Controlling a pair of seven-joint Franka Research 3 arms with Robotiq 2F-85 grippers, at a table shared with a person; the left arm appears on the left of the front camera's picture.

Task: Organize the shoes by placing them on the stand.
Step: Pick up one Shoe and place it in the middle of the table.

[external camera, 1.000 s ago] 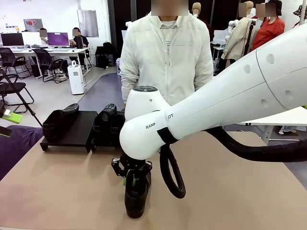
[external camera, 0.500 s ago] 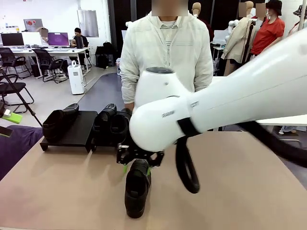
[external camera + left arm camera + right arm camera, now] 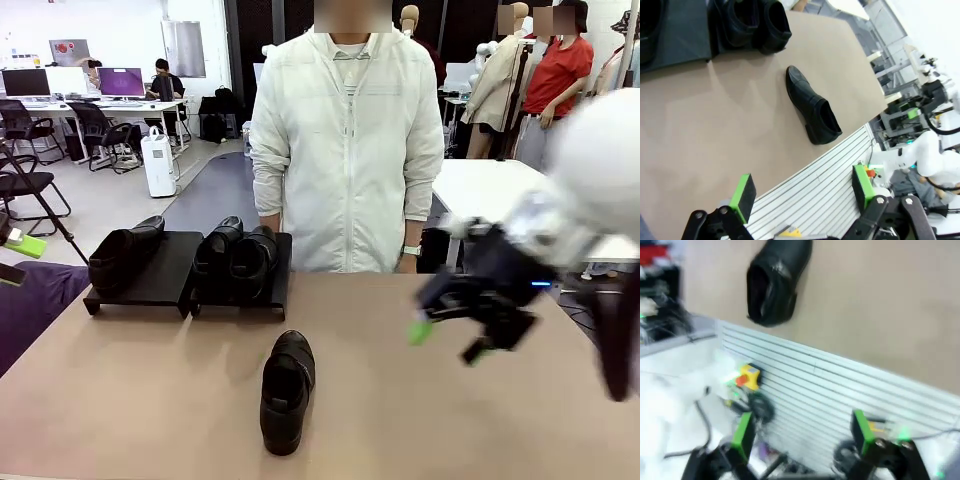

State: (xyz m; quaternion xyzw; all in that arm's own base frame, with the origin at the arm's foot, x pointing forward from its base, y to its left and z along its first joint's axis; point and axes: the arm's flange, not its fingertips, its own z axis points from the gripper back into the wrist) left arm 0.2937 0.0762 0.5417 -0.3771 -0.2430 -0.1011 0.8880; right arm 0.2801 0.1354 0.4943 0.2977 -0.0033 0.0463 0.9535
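The loose shoe (image 3: 287,390) on the table (image 3: 140,400) looked stiff, glossy and slippery, best held at its opening; both the left gripper (image 3: 802,192) and the right gripper (image 3: 802,432) had fingers spread, empty.

Four black loafers are in sight: one lies alone on the tan tabletop (image 3: 120,400), the loose loafer (image 3: 287,390) near the robot's edge, and three rest on the stand. The stand is made of two low black platforms set side by side. The left platform (image 3: 165,275) carries one loafer (image 3: 125,255). The right platform (image 3: 280,285) carries two loafers, one (image 3: 217,250) just beside the other (image 3: 253,262). Two grippers show: the right gripper (image 3: 450,340), blurred, above the table at the right, and the left gripper (image 3: 802,192), seen in its own wrist view; each has two green-padded fingers spread apart. One person (image 3: 345,140) stands at the far side.
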